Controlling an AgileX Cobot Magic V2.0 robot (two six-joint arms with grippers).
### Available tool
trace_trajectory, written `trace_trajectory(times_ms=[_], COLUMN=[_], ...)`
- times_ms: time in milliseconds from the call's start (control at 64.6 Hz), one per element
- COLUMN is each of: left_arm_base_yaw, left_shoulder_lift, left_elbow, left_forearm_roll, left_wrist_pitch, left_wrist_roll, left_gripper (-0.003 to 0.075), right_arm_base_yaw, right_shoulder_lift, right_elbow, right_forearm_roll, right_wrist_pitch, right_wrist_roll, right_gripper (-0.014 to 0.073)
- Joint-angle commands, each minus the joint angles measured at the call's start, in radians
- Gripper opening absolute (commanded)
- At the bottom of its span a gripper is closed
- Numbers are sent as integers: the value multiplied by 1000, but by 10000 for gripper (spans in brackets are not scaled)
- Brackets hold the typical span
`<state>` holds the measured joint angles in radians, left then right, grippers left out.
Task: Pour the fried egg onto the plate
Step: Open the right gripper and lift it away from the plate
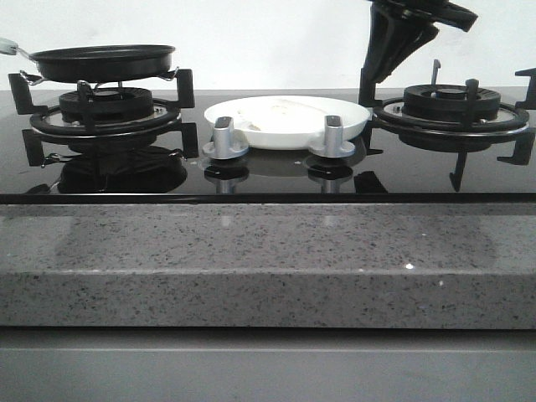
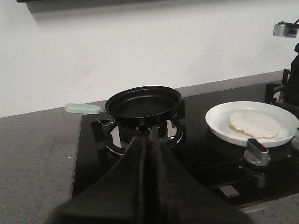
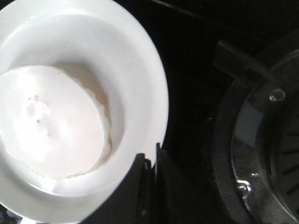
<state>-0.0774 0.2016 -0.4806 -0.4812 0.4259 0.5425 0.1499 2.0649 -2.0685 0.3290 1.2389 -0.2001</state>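
Note:
The fried egg (image 1: 272, 113) lies flat in the white plate (image 1: 352, 126) on the hob between the two burners. Both also show in the left wrist view, egg (image 2: 254, 123) and plate (image 2: 219, 126), and in the right wrist view, egg (image 3: 51, 126) and plate (image 3: 145, 84). The black frying pan (image 1: 102, 63) sits empty on the left burner, its pale handle (image 2: 81, 108) pointing left. My right gripper (image 1: 381, 71) hangs shut and empty above the plate's right rim. My left gripper (image 2: 148, 140) is shut and empty, in front of the pan (image 2: 142, 102); it is out of the front view.
Two silver knobs (image 1: 224, 138) (image 1: 332, 136) stand in front of the plate. The right burner (image 1: 452, 105) with its black grate is bare. A speckled grey counter edge (image 1: 268, 251) runs along the front, and a white wall stands behind the hob.

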Motion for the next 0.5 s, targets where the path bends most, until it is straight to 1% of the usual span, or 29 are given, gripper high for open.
trace_trajectory(times_ms=[0, 46, 248, 418, 480], left_arm_base_yaw=[-6, -6, -6, -6, -6], left_shoulder_lift=[9, 9, 9, 9, 9], left_elbow=[-24, -24, -24, -24, -24], left_forearm_roll=[-19, -19, -19, -19, -19], left_wrist_pitch=[-77, -77, -77, -77, -77], left_wrist_roll=[-3, -3, -3, -3, -3], left_gripper=[-19, -19, -19, -19, -19], right_arm_base_yaw=[-4, -5, -6, -6, -6], right_shoulder_lift=[-65, -65, -88, -150, -182], right_elbow=[-34, -34, -34, -34, -32], right_forearm_roll=[11, 8, -7, -70, -97], right_wrist_pitch=[24, 38, 87, 94, 95], right_wrist_roll=[-9, -9, -9, -5, 30], right_gripper=[-53, -70, -67, -67, -67])
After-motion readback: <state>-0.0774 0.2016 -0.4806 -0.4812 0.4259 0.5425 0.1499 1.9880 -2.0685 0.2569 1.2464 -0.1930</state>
